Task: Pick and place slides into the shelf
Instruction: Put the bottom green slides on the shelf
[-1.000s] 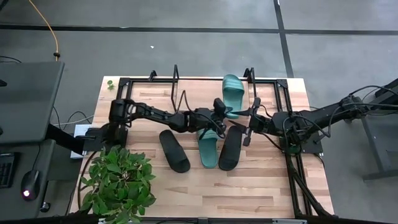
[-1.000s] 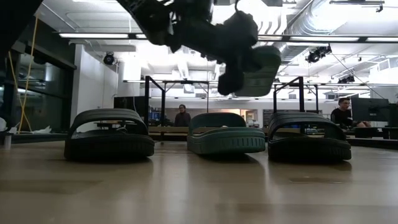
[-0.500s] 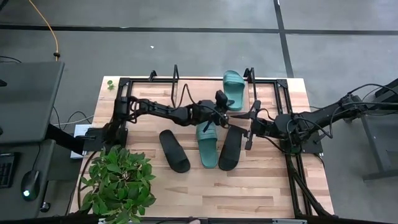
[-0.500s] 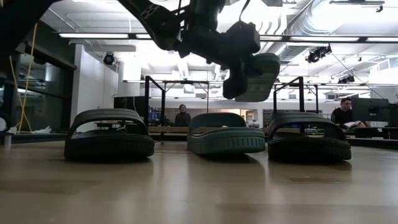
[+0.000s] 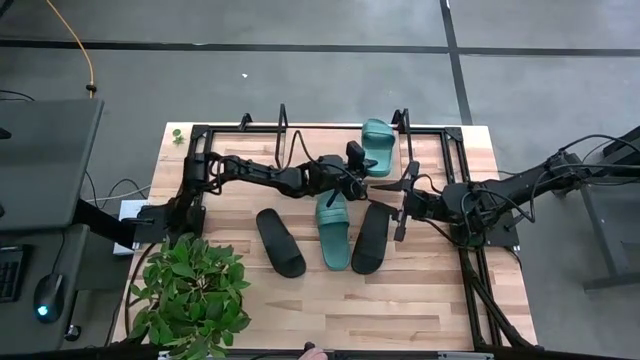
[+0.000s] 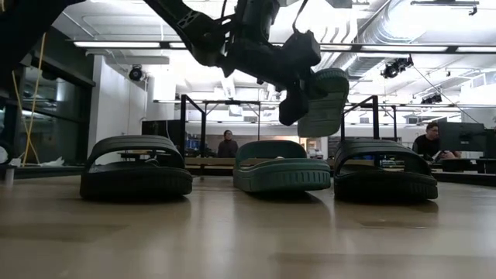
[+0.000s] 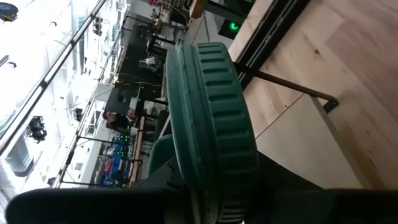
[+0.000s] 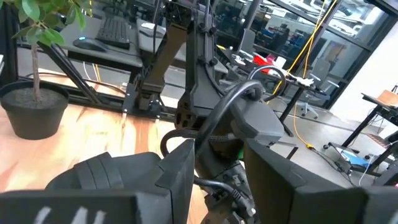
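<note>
- Compared with a second before, your left tool (image 5: 352,170) had carried the teal slide (image 5: 377,146) farther toward the back of the bench (image 5: 420,300); the slide's far end now sat over the right part of the shelf (image 5: 300,140), between its black end frames.
- In the low view that slide (image 6: 324,101) hung slightly lower than it did a second earlier, well above the three on the bench.
- Your left tool was pinching the teal slide at its near end, fingers pressed against it.
- Your right tool (image 5: 400,205) had hardly shifted; it waited beside the right black slide, fingers parted with nothing between them.
- You had four slides in all: two teal, two black.
- Three lay on the bench in a row: a black slide (image 5: 280,241) on the left, a teal one (image 5: 335,231) in the middle, another black one (image 5: 370,238) on the right.
- One shelf, two arms, one potted plant (image 5: 192,295) at the near left corner of the bench.
- Only the low view showed you the lifted slide clear of the bench, with people seated in the room behind.
- Only the left wrist view showed you the ribbed edge of the held slide (image 7: 214,124) up close.
- The right wrist view showed you its own parted fingers (image 8: 180,168) and the left arm beyond them.
</note>
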Motion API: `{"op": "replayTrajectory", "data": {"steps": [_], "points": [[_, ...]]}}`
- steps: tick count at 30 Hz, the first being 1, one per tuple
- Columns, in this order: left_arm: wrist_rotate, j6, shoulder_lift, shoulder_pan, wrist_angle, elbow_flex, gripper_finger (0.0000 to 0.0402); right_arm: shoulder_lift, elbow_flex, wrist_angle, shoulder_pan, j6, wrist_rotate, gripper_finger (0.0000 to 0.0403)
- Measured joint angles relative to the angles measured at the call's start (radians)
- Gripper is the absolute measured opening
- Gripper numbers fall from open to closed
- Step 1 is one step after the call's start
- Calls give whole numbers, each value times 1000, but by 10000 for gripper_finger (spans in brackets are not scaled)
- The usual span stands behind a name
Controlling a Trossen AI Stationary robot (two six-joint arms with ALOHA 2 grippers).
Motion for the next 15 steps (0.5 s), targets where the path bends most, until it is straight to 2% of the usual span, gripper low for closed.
{"op": "replayTrajectory", "data": {"steps": [7, 10, 15], "points": [[-9, -1, 83, 0, 28, 68, 71, 0, 0, -4, 0, 0, 0, 129], [-66, 19, 126, -1, 12, 117, 80, 0, 0, -12, 0, -8, 1, 129], [-69, 28, 163, 0, 13, 163, 79, 0, 0, -29, 0, -8, 1, 129]]}}
